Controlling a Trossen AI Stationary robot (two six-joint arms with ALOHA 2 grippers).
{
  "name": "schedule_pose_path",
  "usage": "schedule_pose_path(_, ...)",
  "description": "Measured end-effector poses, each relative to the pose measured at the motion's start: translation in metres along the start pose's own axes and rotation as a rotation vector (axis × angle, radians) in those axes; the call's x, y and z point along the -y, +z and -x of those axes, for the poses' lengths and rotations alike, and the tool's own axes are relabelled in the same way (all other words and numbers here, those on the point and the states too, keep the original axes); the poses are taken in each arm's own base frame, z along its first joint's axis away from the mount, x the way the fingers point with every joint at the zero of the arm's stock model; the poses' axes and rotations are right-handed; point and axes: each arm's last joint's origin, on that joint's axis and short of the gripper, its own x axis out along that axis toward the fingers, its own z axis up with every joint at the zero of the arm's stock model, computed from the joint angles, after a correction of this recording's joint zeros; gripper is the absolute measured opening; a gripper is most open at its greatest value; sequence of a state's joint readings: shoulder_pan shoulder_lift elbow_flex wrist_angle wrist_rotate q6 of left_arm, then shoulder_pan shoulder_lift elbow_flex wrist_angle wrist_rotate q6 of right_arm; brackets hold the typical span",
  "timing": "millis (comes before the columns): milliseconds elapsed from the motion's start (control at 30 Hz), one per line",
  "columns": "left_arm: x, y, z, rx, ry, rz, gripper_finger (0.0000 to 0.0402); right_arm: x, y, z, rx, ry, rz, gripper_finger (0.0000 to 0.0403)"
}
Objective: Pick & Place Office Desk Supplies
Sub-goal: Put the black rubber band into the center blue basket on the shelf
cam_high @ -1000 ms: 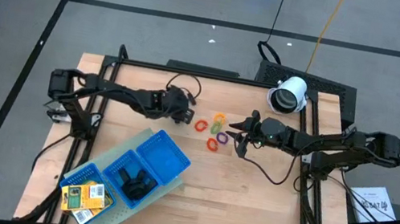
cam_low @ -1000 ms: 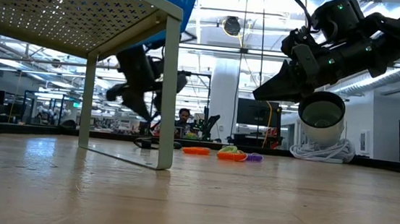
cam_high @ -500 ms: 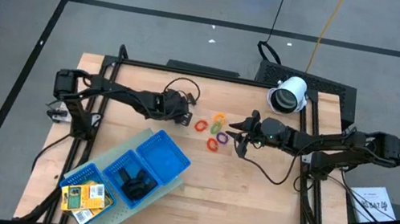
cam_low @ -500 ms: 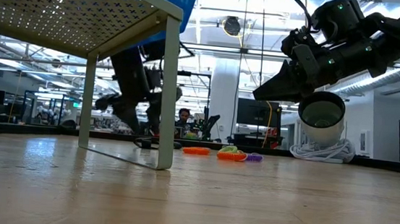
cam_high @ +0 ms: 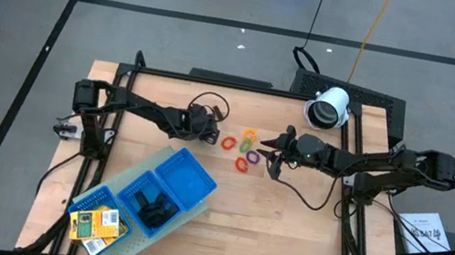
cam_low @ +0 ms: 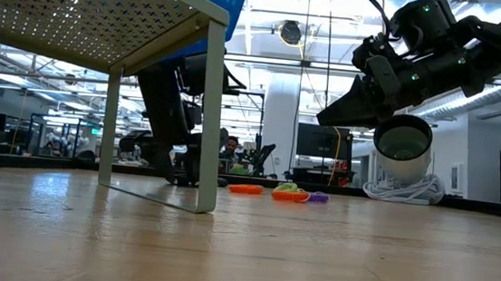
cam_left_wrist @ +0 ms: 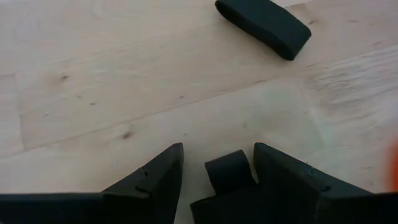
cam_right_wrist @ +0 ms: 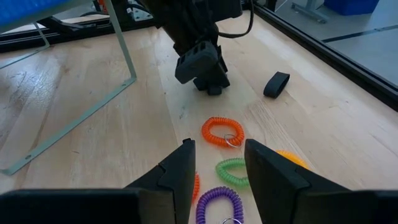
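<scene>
Left gripper point(cam_left_wrist: 214, 171) is sitting low on the table point(cam_high: 283, 239), fingers spread around a black clip point(cam_left_wrist: 229, 174) (contact unclear). Right gripper point(cam_right_wrist: 217, 165) is hovering with fingers parted and empty above the coloured rings point(cam_high: 244, 149); a second clip point(cam_right_wrist: 276, 84) is lying nearby.

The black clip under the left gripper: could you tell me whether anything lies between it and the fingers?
Nothing visible does. In the left wrist view the black clip sits directly between the open fingers of the left gripper, on bare wood. A second black piece lies farther off.
</scene>
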State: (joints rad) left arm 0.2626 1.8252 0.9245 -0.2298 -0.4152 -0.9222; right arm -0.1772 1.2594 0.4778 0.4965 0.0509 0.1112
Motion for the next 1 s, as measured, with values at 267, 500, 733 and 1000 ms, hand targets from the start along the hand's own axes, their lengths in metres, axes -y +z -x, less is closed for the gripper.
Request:
schedule_pose_path(267, 0.0, 0.0, 0.0, 0.0, 0.0, 0.001, 0.0182, 0.0, 0.0, 0.0, 0.0, 0.0, 0.0, 0.0128)
schedule_pose_path(500, 0.001, 0.001, 0.0, 0.023, 0.0, 0.002, 0.0076, 0.0, 0.0, 0.0, 0.0, 0.0, 0.0, 0.0128)
schedule_pose_path(733, 0.009, 0.008, 0.0, 0.097, -0.071, -0.022, 0.0011, 0.0, 0.0, 0.0, 0.0, 0.0, 0.0, 0.0128)
schedule_pose_path(1000, 0.019, 0.018, 0.008, 0.186, -0.171, -0.058, 0.0029, 0.0, 0.0, 0.0, 0.0, 0.0, 0.0, 0.0128)
